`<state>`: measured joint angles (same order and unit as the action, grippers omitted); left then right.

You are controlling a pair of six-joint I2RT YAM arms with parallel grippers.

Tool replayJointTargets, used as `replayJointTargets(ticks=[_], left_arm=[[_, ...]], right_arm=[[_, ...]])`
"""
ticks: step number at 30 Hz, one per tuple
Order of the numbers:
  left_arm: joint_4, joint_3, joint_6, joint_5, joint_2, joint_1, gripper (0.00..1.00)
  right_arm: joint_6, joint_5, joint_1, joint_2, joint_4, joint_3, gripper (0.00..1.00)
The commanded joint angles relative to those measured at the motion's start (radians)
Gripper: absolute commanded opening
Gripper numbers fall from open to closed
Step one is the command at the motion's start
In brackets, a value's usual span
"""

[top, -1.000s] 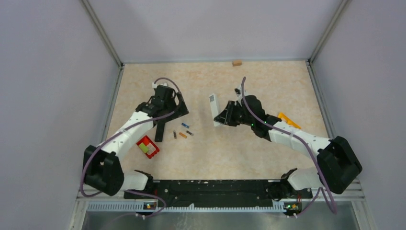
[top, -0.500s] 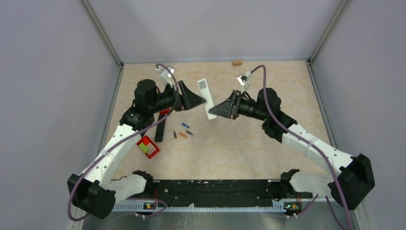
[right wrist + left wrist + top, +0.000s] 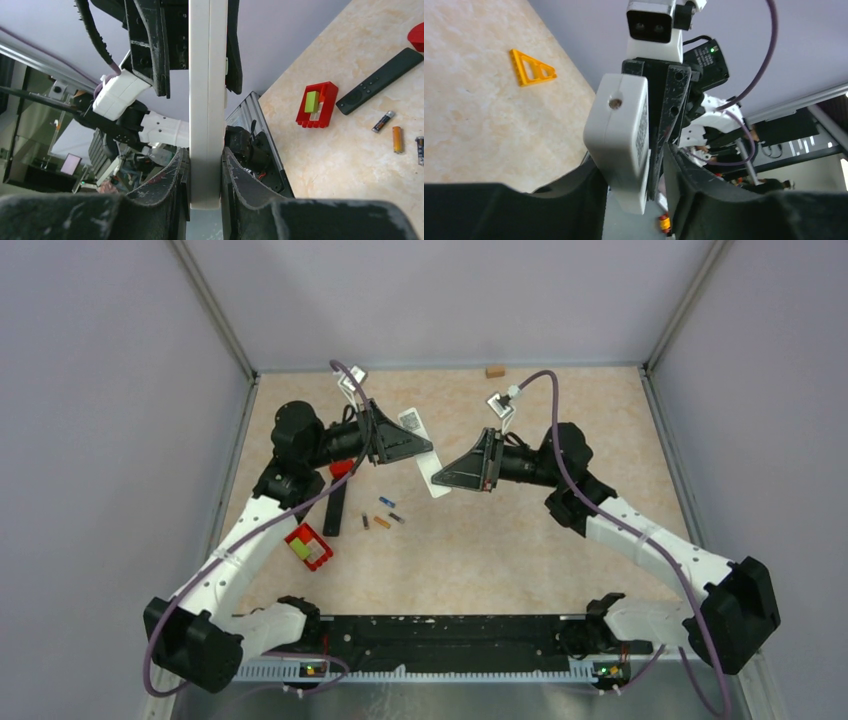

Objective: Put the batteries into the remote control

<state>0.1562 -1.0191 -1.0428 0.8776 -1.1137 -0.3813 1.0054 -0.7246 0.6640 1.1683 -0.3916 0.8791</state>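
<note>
My right gripper holds the white remote control (image 3: 412, 423) in the air over the table's middle. My right gripper (image 3: 205, 195) is shut on its lower end, a pad flat on each face. My left gripper (image 3: 636, 200) is closing its jaws around the other end (image 3: 616, 145), coming from the left (image 3: 425, 447). The batteries lie on the table below: a blue one (image 3: 385, 501), a dark one (image 3: 397, 517), an orange one (image 3: 381, 523) and another dark one (image 3: 365, 523). In the right wrist view the orange battery (image 3: 397, 139) and a dark battery (image 3: 383, 121) show.
A black remote (image 3: 335, 508) lies left of the batteries, and a red box with a yellow-green block (image 3: 308, 546) sits nearer the front. A small red piece (image 3: 342, 468) is under the left arm. A wooden block (image 3: 494, 371) is at the back edge, and an orange triangle (image 3: 531, 67) lies on the right.
Both arms rose from the table. My right gripper lifted the white remote and tilted it; my left gripper left the black remote, came up and is closing on the white remote's far end.
</note>
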Motion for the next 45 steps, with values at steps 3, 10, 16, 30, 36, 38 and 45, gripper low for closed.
replayJointTargets(ticks=[3,10,16,30,36,38,45], left_arm=[[0.117,-0.019,-0.043,0.054,-0.025,-0.001,0.29],[0.156,-0.009,-0.009,0.000,-0.048,0.001,0.00],[0.201,-0.006,-0.055,-0.162,-0.072,0.001,0.00],[0.341,0.058,-0.194,-0.286,-0.096,0.002,0.00],[0.344,0.068,-0.215,-0.287,-0.082,0.001,0.00],[0.343,0.075,-0.214,-0.291,-0.076,0.001,0.00],[0.352,0.083,-0.231,-0.296,-0.074,0.001,0.00]], right_arm=[[0.030,-0.072,-0.006,0.023,-0.088,0.057,0.00],[0.014,0.027,-0.006,0.007,-0.042,0.036,0.52],[0.034,0.299,-0.003,-0.069,-0.093,-0.051,0.82],[0.259,0.485,0.044,0.071,-0.359,-0.086,0.81],[0.323,0.490,0.049,0.127,-0.417,-0.090,0.67],[0.323,0.482,0.049,0.136,-0.466,-0.094,0.62],[0.323,0.498,0.049,0.140,-0.477,-0.097,0.74]])
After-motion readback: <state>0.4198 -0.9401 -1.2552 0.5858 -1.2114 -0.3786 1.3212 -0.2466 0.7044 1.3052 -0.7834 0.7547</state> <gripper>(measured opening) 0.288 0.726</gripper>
